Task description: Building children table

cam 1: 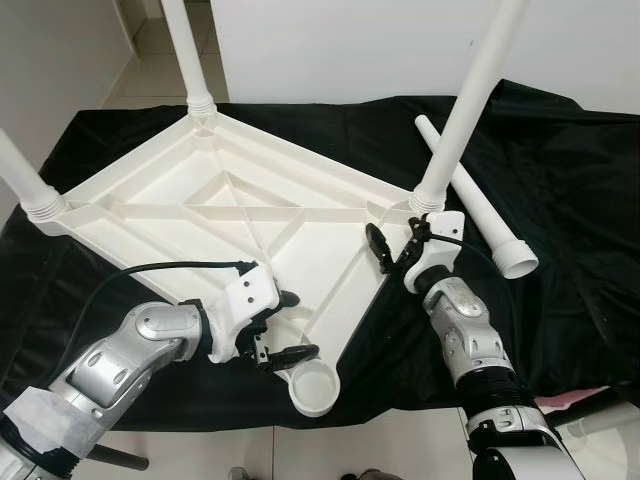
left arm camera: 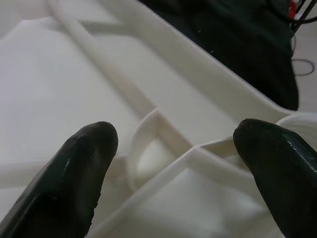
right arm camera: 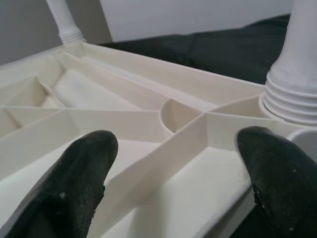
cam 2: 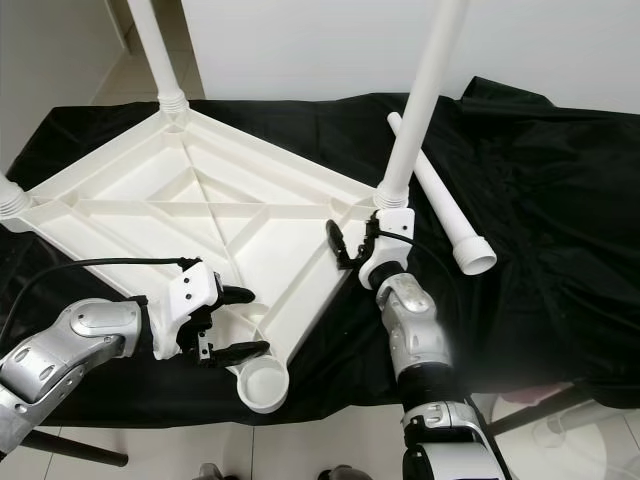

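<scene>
A white plastic tabletop [cam 1: 180, 205] lies upside down on black cloth. Legs stand screwed in at its far corner [cam 1: 185, 45], left corner [cam 1: 20, 170] and right corner [cam 1: 465, 105]. A loose leg [cam 1: 478, 200] lies on the cloth to the right. The near corner socket [cam 1: 313, 387] holds nothing. My left gripper [cam 1: 290, 326] is open, its fingers both over the tabletop's underside near that socket; its wrist view shows inner ribs [left arm camera: 163, 129] between the fingertips. My right gripper [cam 1: 396, 245] is open over the rim beside the right leg's base [right arm camera: 292, 94].
The black cloth [cam 1: 560, 160] covers the work surface and hangs over its front edge. A black cable [cam 1: 170, 266] runs over the tabletop to my left wrist. Pale tiled floor [cam 1: 150, 60] and a white wall lie behind.
</scene>
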Controlling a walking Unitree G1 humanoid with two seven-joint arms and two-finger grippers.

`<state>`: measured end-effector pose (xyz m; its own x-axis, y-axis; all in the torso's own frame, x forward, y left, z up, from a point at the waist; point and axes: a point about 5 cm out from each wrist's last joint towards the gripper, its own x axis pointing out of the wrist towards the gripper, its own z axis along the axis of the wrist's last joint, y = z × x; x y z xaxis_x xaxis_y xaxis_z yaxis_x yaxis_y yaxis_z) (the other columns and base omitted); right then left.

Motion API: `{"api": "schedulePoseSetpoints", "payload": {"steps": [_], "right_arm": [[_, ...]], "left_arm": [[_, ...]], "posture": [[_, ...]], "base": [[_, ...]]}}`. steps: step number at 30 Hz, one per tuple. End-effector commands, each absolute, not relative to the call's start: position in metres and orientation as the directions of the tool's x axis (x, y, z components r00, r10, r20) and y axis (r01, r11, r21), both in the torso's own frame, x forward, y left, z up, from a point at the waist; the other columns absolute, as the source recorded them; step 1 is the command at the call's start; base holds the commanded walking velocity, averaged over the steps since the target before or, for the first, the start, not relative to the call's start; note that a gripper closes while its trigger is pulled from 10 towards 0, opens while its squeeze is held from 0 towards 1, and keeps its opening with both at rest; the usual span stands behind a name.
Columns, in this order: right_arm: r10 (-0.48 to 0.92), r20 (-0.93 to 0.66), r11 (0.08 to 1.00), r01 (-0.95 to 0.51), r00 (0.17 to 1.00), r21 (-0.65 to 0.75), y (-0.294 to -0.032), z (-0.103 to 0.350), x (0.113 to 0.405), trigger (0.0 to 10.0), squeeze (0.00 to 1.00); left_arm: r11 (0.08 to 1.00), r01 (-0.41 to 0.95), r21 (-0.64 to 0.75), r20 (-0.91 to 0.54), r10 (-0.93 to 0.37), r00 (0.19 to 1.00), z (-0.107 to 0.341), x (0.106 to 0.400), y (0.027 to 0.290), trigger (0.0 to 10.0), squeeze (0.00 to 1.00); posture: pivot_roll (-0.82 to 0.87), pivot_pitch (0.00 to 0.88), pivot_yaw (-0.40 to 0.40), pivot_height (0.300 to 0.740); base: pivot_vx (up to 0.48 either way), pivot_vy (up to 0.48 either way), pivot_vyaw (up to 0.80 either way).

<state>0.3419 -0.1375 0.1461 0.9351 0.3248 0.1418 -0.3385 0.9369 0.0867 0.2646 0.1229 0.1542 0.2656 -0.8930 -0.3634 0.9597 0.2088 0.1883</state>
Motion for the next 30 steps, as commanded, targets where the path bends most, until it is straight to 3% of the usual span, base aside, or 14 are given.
{"api": "schedulePoseSetpoints", "payload": {"steps": [1,14,17,21,30], "right_arm": [[0.357,0.144,0.924,-0.371,0.923,0.09,-0.134,0.144,0.336,10.0,0.0],[0.406,0.236,0.897,-0.434,0.883,0.081,-0.153,0.162,0.311,10.0,0.0],[0.396,0.231,0.901,-0.424,0.889,0.086,-0.162,0.159,0.304,10.0,0.0],[0.393,0.221,0.904,-0.419,0.893,0.086,-0.167,0.158,0.299,10.0,0.0],[0.385,0.218,0.908,-0.411,0.897,0.085,-0.168,0.162,0.298,10.0,0.0]], "left_arm": [[0.12,0.977,0.177,-0.414,-0.891,0.184,0.154,0.266,0.135,10.0,0.0],[0.107,0.971,0.215,-0.497,-0.843,0.204,0.166,0.294,0.166,10.0,0.0],[0.069,0.976,0.205,-0.535,-0.827,0.17,0.167,0.295,0.173,10.0,0.0],[0.036,0.981,0.191,-0.556,-0.819,0.138,0.165,0.294,0.176,10.0,0.0],[0.058,0.969,0.24,-0.599,-0.777,0.195,0.151,0.311,0.165,10.0,0.0]], "posture": [[-0.03,0.114,0.007,0.74],[-0.06,0.117,0.019,0.74],[-0.06,0.118,0.025,0.74],[-0.07,0.119,0.03,0.74],[-0.08,0.114,0.031,0.74]], "base": [[0.0,0.0,0.0],[0.0,0.0,0.0],[0.0,0.0,0.0],[0.0,0.0,0.0],[0.0,0.0,0.0]]}}
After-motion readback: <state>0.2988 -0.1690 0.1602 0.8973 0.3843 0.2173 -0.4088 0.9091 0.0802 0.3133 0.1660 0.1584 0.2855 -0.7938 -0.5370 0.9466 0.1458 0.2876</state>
